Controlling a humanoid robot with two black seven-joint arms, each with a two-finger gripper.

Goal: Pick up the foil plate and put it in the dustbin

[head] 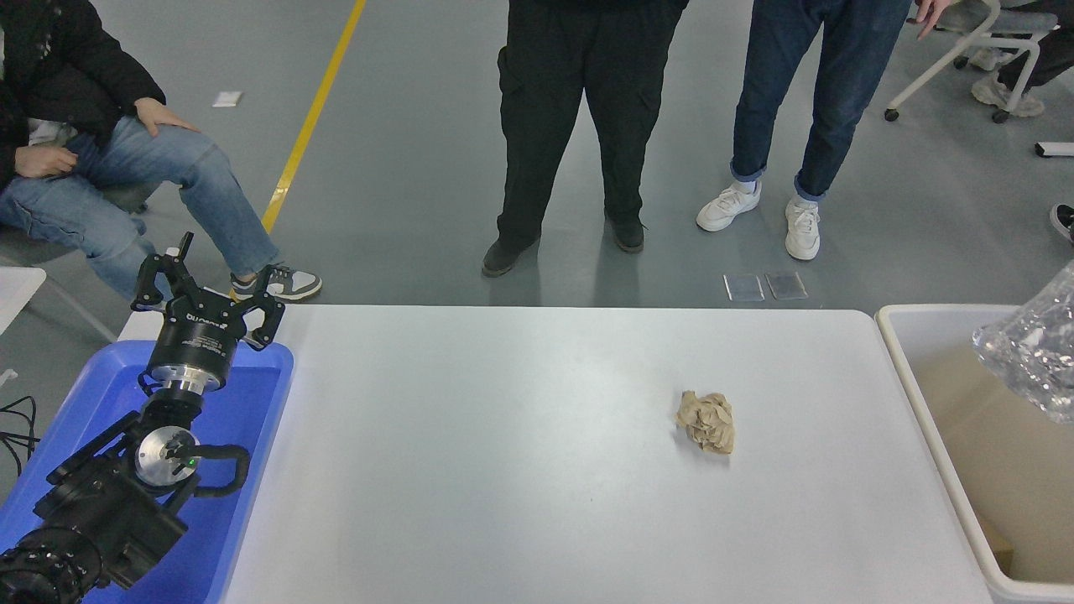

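white table (537,503) | foil plate (1030,352) over dustbin (923,377) | right pincer unseen

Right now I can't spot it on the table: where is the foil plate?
In the head view, the foil plate is at the far right edge, partly cut off, over the dustbin, well right of the paper ball.

Foil plate (1030,352) hung over the dustbin (923,394), cut off by the frame edge. Paper ball (706,422) sat left of the dustbin; left gripper (210,295), fingers spread, far left over the blue tray (252,403).
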